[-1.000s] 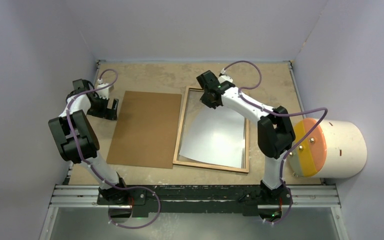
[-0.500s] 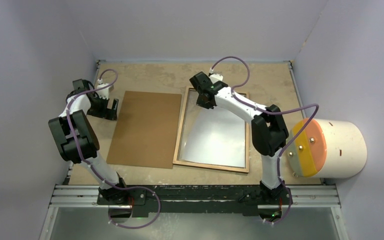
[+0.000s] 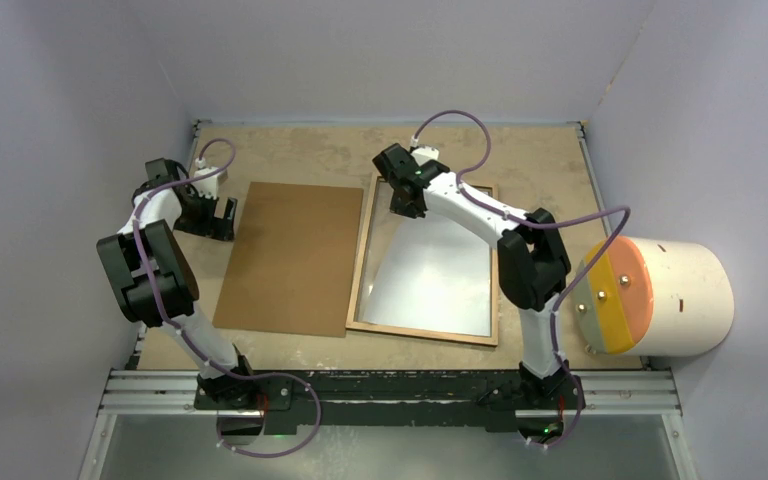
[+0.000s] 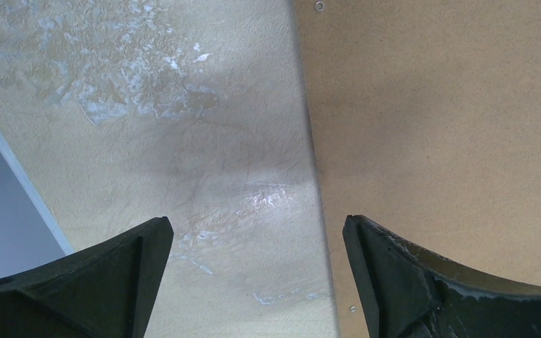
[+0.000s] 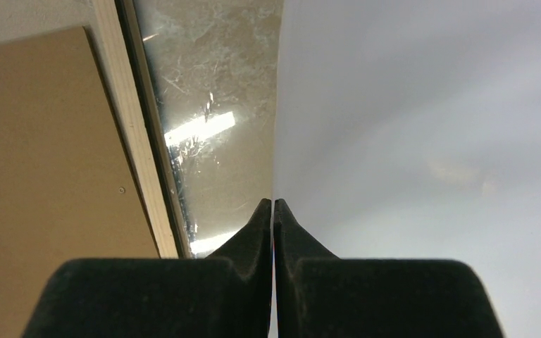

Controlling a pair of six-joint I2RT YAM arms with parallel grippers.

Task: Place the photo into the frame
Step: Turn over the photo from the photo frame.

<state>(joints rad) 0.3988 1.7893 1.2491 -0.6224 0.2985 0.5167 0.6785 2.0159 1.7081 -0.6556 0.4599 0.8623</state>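
The frame (image 3: pixel 420 333) lies back-up at the table's (image 3: pixel 320 150) centre, a little toward 3 o'clock. The photo (image 3: pixel 435 275) is inside it, white face up. Its near edge sits flat at the 6 o'clock rail, and its far end narrows and lifts toward the right tool (image 5: pixel 272 203).

That tool is pressed together. In its wrist view the photo's edge runs straight into the seam between the fingers, so it reads as a pinch on the photo's far corner.

Over the last second the right tool has moved from about 12 o'clock on the frame to its 11 o'clock corner, taking the photo's raised end with it. The near edge has hardly shifted.

This looks like the squaring-up step, swinging the sheet toward the 9 o'clock rail. A wedge of bare pane still shows between photo and rail, so the photo is in the frame but not yet seated. It likely needs a little more travel, then lowering and release.

The left tool (image 4: pixel 255 222) is spread wide and holds nothing. It hangs at the table's 10 o'clock over the far 9 o'clock edge of the board (image 3: pixel 290 255).
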